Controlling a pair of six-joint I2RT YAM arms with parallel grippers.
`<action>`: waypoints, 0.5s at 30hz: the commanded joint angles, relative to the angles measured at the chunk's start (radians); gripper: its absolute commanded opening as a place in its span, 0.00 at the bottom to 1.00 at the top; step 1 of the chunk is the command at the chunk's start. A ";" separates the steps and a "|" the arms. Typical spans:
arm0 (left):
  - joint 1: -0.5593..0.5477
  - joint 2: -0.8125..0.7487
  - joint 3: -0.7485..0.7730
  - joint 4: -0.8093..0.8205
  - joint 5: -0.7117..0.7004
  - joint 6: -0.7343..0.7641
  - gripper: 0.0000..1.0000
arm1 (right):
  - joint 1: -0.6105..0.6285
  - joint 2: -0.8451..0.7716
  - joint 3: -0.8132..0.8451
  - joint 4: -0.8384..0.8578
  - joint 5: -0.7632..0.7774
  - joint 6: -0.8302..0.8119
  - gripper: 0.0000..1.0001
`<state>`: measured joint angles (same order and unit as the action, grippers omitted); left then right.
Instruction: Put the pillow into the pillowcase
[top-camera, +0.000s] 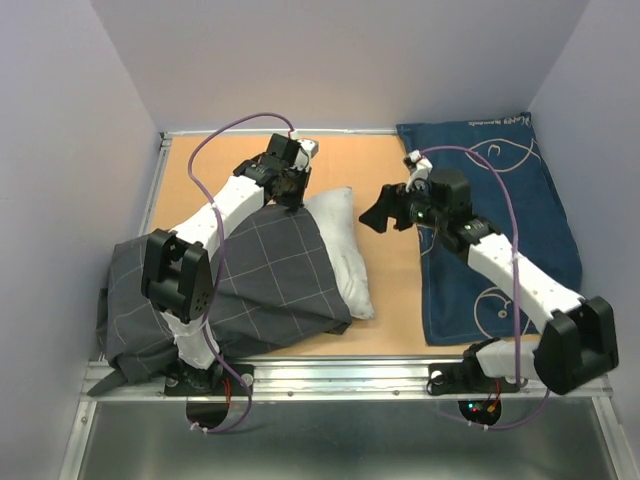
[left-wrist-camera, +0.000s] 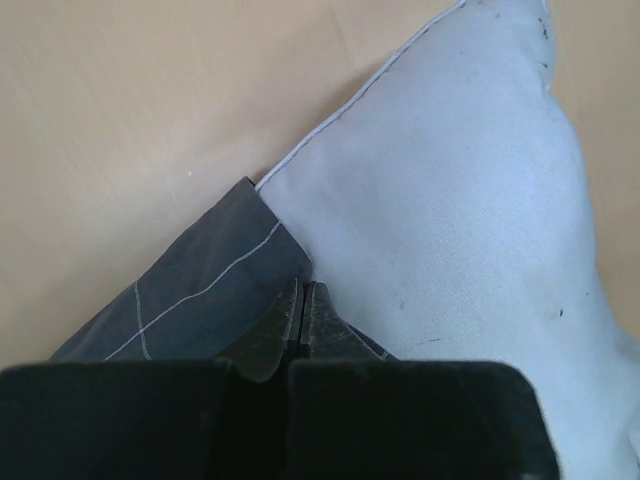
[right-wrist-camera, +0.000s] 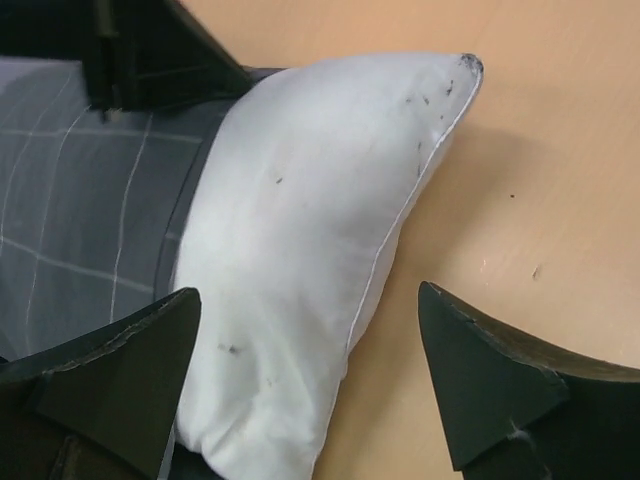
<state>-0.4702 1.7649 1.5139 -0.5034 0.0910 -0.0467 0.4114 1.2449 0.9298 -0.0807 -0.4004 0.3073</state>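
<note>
The white pillow (top-camera: 340, 250) lies mid-table, its left part inside the dark grey grid pillowcase (top-camera: 260, 280) and its right strip sticking out. My left gripper (top-camera: 290, 195) is at the case's far open edge, its jaws shut on the hem of the pillowcase (left-wrist-camera: 200, 290), right beside the bare pillow (left-wrist-camera: 450, 200). My right gripper (top-camera: 375, 215) hovers open and empty just right of the pillow. In the right wrist view its fingers (right-wrist-camera: 130, 370) straddle the pillow's (right-wrist-camera: 300, 250) right edge, with the pillowcase (right-wrist-camera: 80, 220) behind it.
A navy blue cloth with white drawings (top-camera: 510, 220) lies flat at the right, under my right arm. Bare wooden table (top-camera: 390, 290) shows between pillow and cloth. Walls close in the left, back and right; a metal rail (top-camera: 340, 372) runs along the near edge.
</note>
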 joint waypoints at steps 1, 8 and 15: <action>-0.050 -0.107 -0.003 0.077 0.067 0.041 0.00 | -0.094 0.206 0.052 0.053 -0.139 0.171 0.95; -0.074 -0.139 0.023 0.111 0.130 0.054 0.00 | -0.132 0.498 0.042 0.560 -0.392 0.552 0.81; -0.107 -0.059 0.185 0.200 0.263 -0.031 0.00 | -0.026 0.515 -0.039 1.053 -0.511 1.001 0.36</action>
<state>-0.5419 1.6939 1.5646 -0.4473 0.2188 -0.0246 0.3225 1.8065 0.9173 0.5461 -0.7685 0.9924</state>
